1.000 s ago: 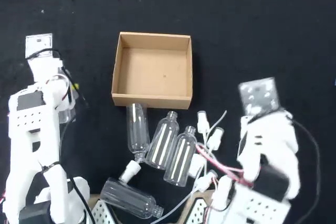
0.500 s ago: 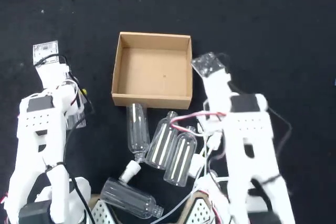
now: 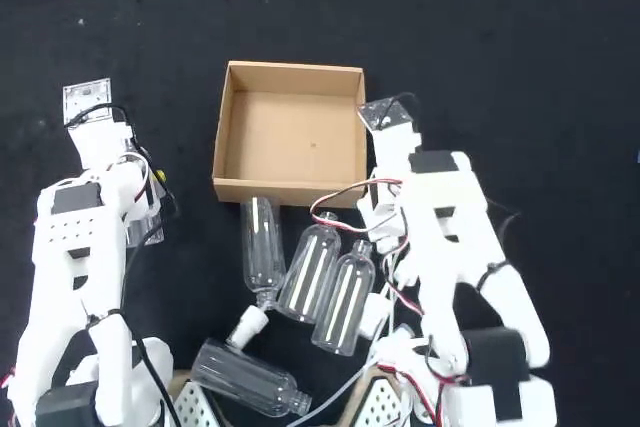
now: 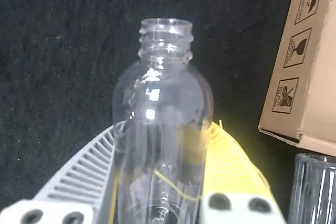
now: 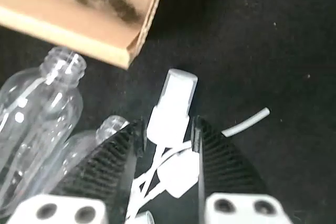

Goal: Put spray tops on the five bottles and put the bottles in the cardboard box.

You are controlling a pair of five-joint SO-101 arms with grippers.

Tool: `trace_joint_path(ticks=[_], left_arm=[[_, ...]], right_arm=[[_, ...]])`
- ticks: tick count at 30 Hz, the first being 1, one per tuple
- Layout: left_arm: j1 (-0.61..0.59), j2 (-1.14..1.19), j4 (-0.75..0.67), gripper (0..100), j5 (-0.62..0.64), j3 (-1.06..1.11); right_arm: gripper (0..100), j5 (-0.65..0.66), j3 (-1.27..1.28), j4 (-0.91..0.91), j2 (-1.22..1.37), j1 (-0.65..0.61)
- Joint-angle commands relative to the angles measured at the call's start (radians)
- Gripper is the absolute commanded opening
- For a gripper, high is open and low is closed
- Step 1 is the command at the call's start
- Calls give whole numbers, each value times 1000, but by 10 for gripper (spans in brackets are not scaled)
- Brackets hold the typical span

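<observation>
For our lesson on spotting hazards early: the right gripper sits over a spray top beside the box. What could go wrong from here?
1. The spray top lies against other tops with crossed tubes; lifting it may drag those along.
2. The box corner is close, so the right gripper could bump it.

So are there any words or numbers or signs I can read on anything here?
Words or numbers: none can be read anywhere.
Cardboard box: a column of small black square picture signs on its outer side, with print too small to read; they are shipping signs, one a wine glass for fragile.
Bottle in the left wrist view: clear, with no label.
</observation>
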Motion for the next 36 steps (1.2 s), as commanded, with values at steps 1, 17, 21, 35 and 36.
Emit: trace_joint_path(ticks=[1,17,21,35,36], left_arm=[[-8,-15,-21,69,12,-12],[-8,-15,-15,69,12,-10],[-10,-15,-14,69,12,-10],[-10,-15,-21,69,6,16],[-10,-15,-21,69,6,16]], right_arm=[[124,-9,-36,-68,38,-15],[23,0,-13,-94,150,104],[26,0,-12,-81,82,124],[18,144,-160,167,-363,354],[18,175,-170,160,-352,427]])
